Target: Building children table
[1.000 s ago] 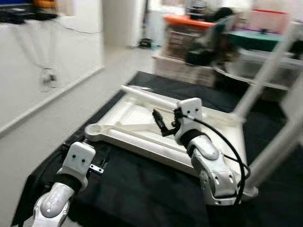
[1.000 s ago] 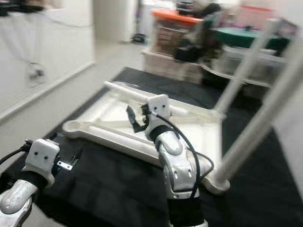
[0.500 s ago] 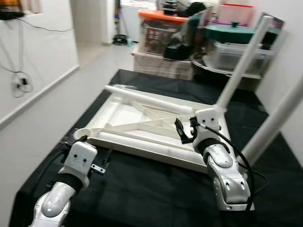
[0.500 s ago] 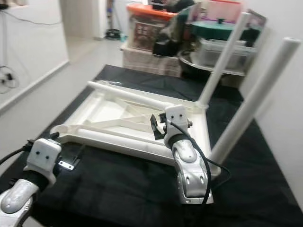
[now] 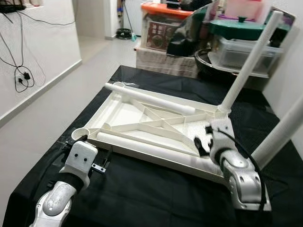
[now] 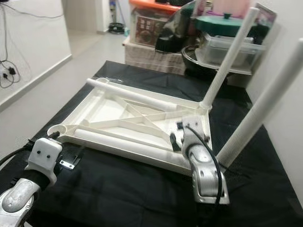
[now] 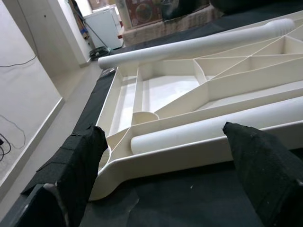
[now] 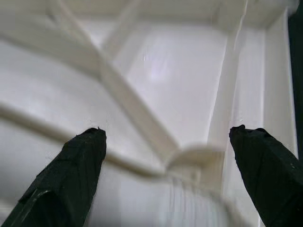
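A white plastic tabletop (image 5: 124,113) lies upside down on a black cloth (image 5: 142,189). Two white legs stand upright in its right corners, one far (image 5: 248,59) and one near (image 5: 279,132). Two loose legs lie inside it, one along the far edge (image 5: 151,98) and one along the near edge (image 5: 142,147). My left gripper (image 7: 163,128) is open, low over the cloth by the near left corner socket (image 5: 81,134). My right gripper (image 8: 168,128) is open and holds nothing. It hovers over the ribs near the near right corner (image 5: 203,138).
Behind the cloth stand stacked storage boxes: one with an orange lid (image 5: 165,23), a clear tub (image 5: 241,52) and a green lid (image 5: 236,26). To the left are pale floor (image 5: 42,113) and a white wall with dangling cables (image 5: 21,75).
My right gripper has moved right across the tabletop, from its middle to the near right corner. The camera has shifted. The left arm has stayed put.
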